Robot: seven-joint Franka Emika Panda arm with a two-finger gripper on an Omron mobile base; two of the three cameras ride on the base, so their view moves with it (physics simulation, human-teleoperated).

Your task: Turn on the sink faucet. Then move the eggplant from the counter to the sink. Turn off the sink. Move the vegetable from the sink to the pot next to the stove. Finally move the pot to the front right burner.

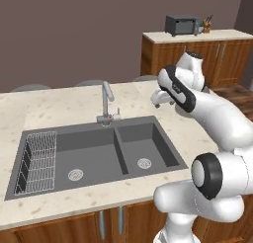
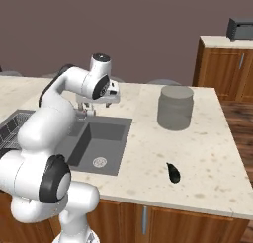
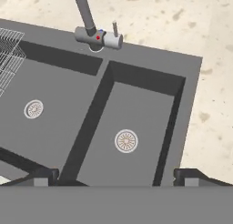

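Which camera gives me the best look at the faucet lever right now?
The hand view: the sink faucet sits close, its small upright lever clear beside the red and blue marks. The left base view shows the whole tap smaller. In the right base view the arm mostly covers it.

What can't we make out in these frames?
- Faucet, right base view: almost wholly behind the arm and hand.
- Hand, left base view: fingers too small for detail.
- Faucet spout, hand view: cut off by the top edge.
- Eggplant, right base view: too small for detail.
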